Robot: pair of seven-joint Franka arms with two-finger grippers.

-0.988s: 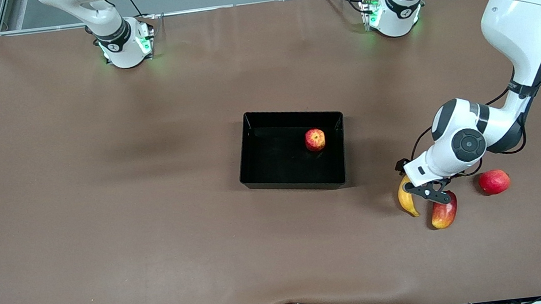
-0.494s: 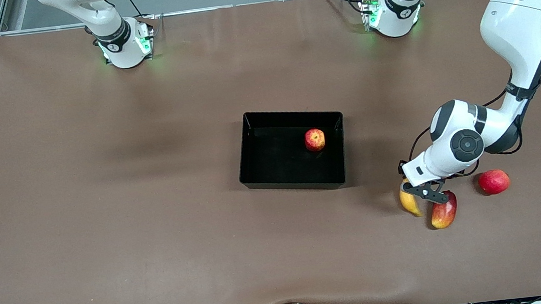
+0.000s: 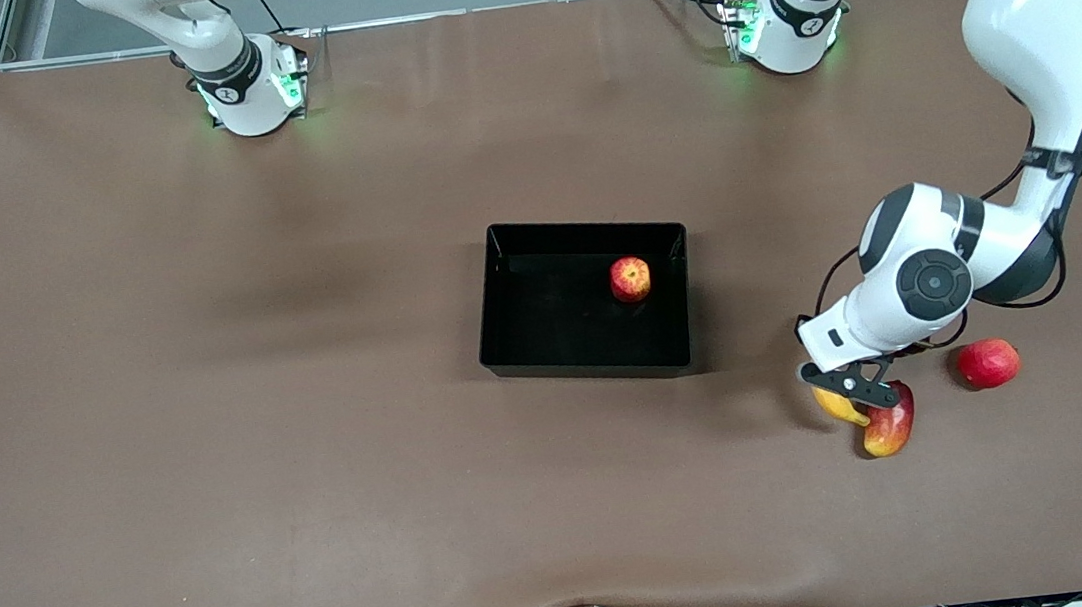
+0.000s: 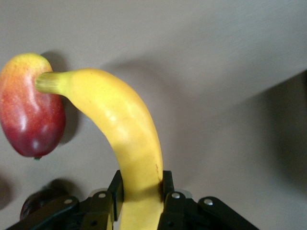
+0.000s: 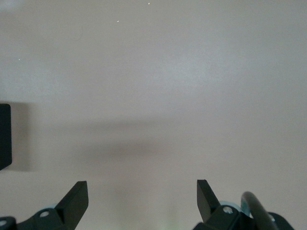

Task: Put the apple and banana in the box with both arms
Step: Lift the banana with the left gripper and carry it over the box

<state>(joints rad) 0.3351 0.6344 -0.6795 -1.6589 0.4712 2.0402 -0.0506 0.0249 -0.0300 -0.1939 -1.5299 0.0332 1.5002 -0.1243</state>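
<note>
Lifted and swung since a second ago, the banana [image 3: 838,407] hangs clamped in the left tool [image 3: 849,388]; right tool [image 5: 141,199] gapes.

the apple [image 3: 630,279] sits in the box [image 3: 505,345] at the table's [image 3: 212,428] middle. toward the left arm's end, the held banana [image 3: 838,407] hangs near an oblong fruit [image 3: 888,424], with a round fruit [image 3: 988,363] beside them.

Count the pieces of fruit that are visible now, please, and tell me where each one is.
4. The apple lies in the box. The banana is clamped in the left gripper. The red-and-yellow oblong fruit lies beside it, and the plain red fruit toward the left arm's end.
</note>
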